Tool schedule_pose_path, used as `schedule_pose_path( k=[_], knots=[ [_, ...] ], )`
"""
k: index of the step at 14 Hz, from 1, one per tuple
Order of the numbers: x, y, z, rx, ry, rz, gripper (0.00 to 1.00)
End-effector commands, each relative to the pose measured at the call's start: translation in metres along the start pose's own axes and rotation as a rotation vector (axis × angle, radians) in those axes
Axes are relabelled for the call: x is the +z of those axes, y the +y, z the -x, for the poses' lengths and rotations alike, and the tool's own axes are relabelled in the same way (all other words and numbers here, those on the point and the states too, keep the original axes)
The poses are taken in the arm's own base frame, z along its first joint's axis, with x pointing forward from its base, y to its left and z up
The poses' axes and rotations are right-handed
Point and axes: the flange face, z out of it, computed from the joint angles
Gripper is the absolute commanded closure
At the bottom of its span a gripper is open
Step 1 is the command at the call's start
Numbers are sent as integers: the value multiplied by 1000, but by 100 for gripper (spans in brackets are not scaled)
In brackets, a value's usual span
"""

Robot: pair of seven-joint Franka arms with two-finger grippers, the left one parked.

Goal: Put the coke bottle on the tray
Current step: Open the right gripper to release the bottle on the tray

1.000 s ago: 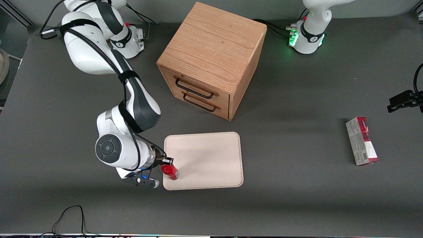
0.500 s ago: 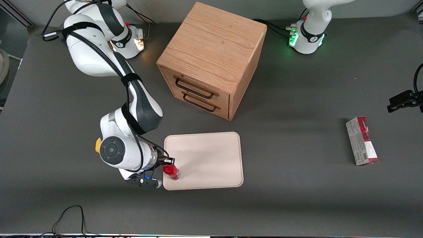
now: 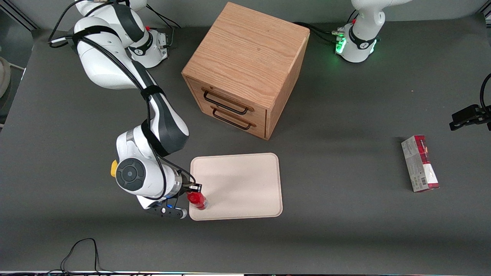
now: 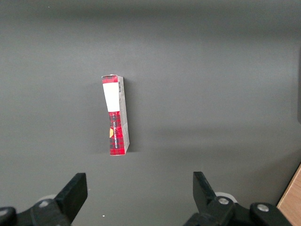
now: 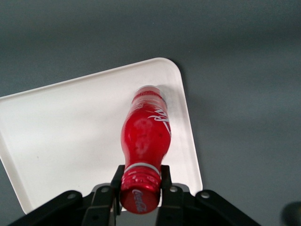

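Note:
The coke bottle [image 3: 197,200] [image 5: 145,136] is all red with a red cap and stands almost upright, slightly tilted. Its base is at the surface of the cream-white tray [image 3: 245,180] [image 5: 70,127], just inside the corner nearest the front camera at the working arm's end. I cannot tell whether the base touches the tray. My gripper [image 3: 194,189] [image 5: 141,181] is directly above the bottle. It is shut on the bottle's cap, with one black finger on each side of it.
A wooden drawer cabinet [image 3: 245,57] with two black handles stands farther from the front camera than the tray. A red-and-grey carton [image 3: 420,163] [image 4: 116,115] lies toward the parked arm's end of the table. A black cable [image 3: 82,249] loops near the table's front edge.
The wrist has shifted slightly toward the tray and turned a little. The bottle has stayed at the same tray corner, still gripped by its cap.

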Motion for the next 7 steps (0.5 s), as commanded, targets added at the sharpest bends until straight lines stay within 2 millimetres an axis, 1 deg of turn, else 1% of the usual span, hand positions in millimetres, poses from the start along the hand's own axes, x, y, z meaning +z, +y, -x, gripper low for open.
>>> schedule_pose_path(
  k=[1, 7],
  knots=[
    [-3, -2, -3, -21, 21, 3, 100],
    [8, 0, -2, -20, 2, 15, 100]
  ],
)
